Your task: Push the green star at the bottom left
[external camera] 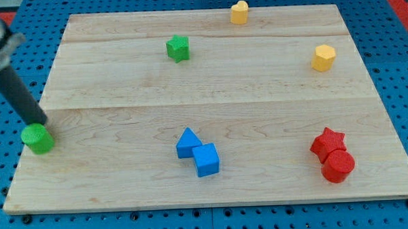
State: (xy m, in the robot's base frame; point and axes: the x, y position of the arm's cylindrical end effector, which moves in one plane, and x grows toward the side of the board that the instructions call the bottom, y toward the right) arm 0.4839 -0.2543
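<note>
The green star (pixel 178 48) lies on the wooden board (pixel 210 94) in the upper middle, left of centre. My tip (pixel 40 124) is at the board's left edge, touching the top of a green cylinder (pixel 38 138). The rod (pixel 12 80) slants up to the view's top left. The green star is far from my tip, up and to the right.
A blue triangle-like block (pixel 188 142) and a blue cube (pixel 206 160) touch at the bottom centre. A red star (pixel 328 143) and a red cylinder (pixel 338 166) touch at the bottom right. A yellow heart-like block (pixel 239 12) lies at the top and a yellow hexagon (pixel 323 58) at the right.
</note>
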